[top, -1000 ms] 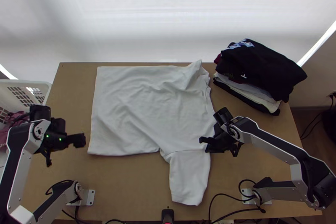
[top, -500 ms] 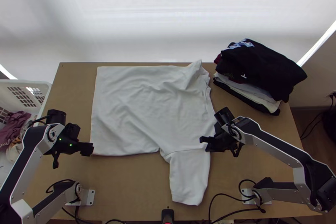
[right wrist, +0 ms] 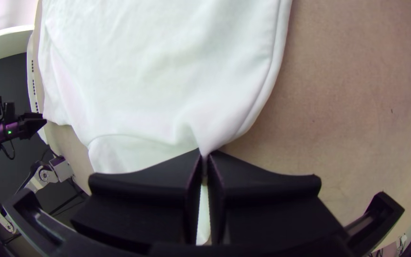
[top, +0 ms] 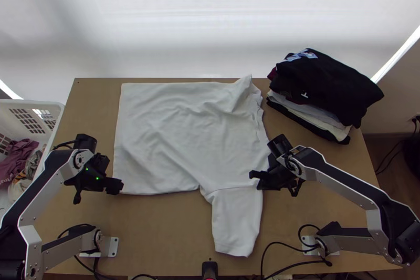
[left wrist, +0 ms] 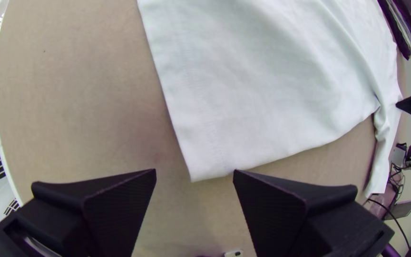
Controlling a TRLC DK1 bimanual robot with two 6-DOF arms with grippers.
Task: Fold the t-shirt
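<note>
T-shirt point(top: 184, 138) spread on table point(top: 157, 232), one sleeve out | left gripper point(top: 115, 186) — fingers apart, hem corner showing between them | right gripper point(top: 253, 175) — fingers clamped on T-shirt's edge beside sleeve seam

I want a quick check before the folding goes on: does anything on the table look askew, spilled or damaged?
The t-shirt lies uneven: its near sleeve is spread out, while its far corner by the clothes stack is rumpled. That stack's black top garment sits askew. I see no spill or damage.

The left hand point(top: 113, 186) gapes; the right hand point(top: 256, 177) seems pinched together.
</note>
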